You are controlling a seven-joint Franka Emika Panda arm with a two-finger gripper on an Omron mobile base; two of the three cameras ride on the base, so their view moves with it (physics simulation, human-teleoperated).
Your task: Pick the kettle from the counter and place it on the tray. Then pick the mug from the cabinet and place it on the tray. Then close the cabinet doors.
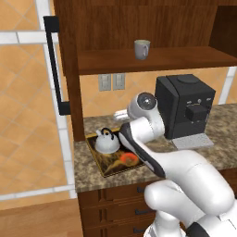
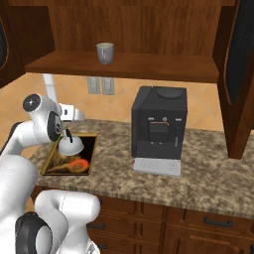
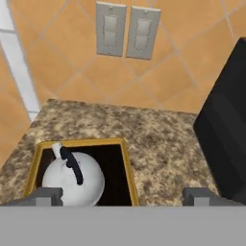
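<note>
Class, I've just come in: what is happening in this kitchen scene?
A white robot arm is loading a tray on the counter. The kettle already sits in the tray, and the pincer stands open above it, holding nothing. The mug waits on the shelf of the cabinet, whose doors are open.

kettle (image 3: 72, 180): smooth silvery-white shell with a soft sheen, like polished metal; thin matt black handle
tray (image 1: 102, 169): gold-brown rim, faintly glossy; dark streaked inside with an orange-red spot
tabletop (image 2: 198, 173): speckled brown-grey, granite-look, smooth (no strong shine)
mug (image 1: 141, 49): plain grey-beige, matt, ceramic-looking, greenish inside
cabinet (image 2: 149, 25): dark reddish-brown wood with visible grain; shelf the same wood
cabinet doors (image 1: 60, 55): wood frame, long matt black bar handle
coffee machine (image 2: 158, 126): matt black, plastic-looking
wall tiles (image 3: 168, 77): smooth orange-tan, pale joints
</note>
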